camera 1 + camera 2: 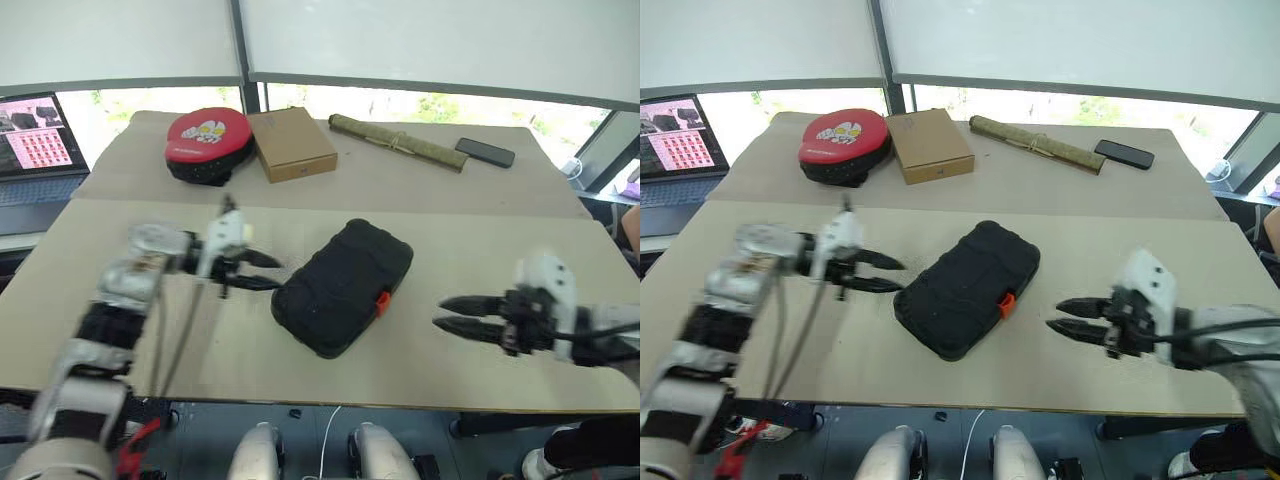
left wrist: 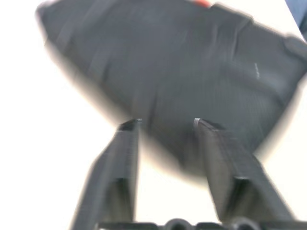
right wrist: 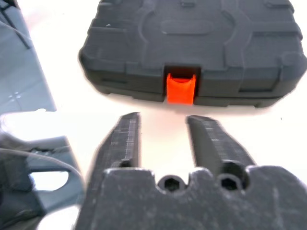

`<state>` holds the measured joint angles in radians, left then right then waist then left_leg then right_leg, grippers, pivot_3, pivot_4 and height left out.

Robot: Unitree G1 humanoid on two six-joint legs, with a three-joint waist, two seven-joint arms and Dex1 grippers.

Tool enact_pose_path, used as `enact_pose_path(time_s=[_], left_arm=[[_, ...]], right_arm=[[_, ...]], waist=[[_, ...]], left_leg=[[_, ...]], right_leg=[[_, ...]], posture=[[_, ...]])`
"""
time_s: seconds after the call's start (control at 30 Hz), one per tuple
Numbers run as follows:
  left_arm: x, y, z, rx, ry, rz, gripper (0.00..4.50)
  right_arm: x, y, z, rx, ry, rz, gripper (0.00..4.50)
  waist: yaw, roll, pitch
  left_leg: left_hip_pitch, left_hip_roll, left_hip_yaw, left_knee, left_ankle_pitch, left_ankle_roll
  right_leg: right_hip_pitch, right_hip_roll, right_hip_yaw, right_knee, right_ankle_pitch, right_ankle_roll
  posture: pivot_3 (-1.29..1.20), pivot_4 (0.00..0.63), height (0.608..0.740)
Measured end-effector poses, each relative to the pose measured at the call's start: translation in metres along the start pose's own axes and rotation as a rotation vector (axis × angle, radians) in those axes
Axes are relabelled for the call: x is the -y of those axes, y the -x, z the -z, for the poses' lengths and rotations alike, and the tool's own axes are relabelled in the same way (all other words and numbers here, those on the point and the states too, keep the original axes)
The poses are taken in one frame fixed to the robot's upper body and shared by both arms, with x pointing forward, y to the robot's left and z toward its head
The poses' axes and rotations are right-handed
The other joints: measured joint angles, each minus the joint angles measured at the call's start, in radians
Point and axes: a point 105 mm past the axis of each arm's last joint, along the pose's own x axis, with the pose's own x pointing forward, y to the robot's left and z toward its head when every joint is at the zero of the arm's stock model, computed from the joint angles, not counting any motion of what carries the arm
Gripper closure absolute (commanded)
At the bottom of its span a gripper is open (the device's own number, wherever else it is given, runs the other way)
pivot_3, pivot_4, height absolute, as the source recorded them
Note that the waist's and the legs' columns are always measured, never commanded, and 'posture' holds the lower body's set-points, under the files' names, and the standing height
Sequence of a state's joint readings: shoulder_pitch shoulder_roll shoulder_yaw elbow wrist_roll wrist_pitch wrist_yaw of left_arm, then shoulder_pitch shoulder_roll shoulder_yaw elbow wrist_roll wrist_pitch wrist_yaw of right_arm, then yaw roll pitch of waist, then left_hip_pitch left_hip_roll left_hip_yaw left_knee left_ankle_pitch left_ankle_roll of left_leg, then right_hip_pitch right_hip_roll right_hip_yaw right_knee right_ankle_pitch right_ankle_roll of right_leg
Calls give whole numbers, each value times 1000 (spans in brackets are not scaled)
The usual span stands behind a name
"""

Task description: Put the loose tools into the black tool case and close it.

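Black tool case [image 1: 344, 286] is seen shut mid-surface near the front edge, flanked by left hand [image 1: 262, 271] and right hand [image 1: 452, 314], both parted and empty; orange latch [image 3: 181, 88] may be left unseated, so reopening is risked.

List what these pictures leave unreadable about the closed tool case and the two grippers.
- Black tool case: closed, so the lid hides its contents.
- Orange latch, right wrist view: whether it is locked cannot be told.
- Left wrist view: motion blur smears the case's surface and the left gripper.

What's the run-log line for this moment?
black tool case: shut, orange latch down | left gripper: open, beside case, empty | right gripper: open, facing latch, empty
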<state>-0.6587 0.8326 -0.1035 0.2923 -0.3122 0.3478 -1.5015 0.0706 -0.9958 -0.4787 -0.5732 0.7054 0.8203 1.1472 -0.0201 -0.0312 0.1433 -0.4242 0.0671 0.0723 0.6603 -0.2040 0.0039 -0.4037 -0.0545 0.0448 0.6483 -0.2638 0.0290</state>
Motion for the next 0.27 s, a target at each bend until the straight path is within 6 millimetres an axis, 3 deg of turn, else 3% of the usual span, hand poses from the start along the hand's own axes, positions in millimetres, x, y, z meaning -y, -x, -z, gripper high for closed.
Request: enact_pose_path(time_s=[0.1, 0.13, 0.2, 0.27], left_arm=[[6, 32, -6, -8, 61, -24, 217], [8, 40, -6, -12, 74, -38, 194], [14, 58, -4, -37, 97, -69, 194], [18, 63, -1, -34, 104, -79, 194]], right_arm=[[1, 18, 1, -7, -16, -25, 379], [1, 23, 2, -10, -20, -28, 27], [8, 33, 3, 1, -29, -7, 27], [13, 38, 5, 8, -39, 13, 27]], waist=[[10, -4, 2], [11, -4, 3], [12, -4, 3], [14, -4, 3]], left_leg=[[-1, -1, 1, 0, 0, 0], [-1, -2, 2, 0, 0, 0], [-1, -2, 3, 0, 0, 0], [-1, -2, 3, 0, 0, 0]], right_leg=[[0, -2, 0, -1, 0, 1], [0, -3, 0, -1, 0, 1], [0, -4, 0, -2, 0, 1], [0, -5, 0, -2, 0, 1]], posture=[[0, 150, 740], [0, 150, 740], [0, 150, 740], [0, 150, 740]])
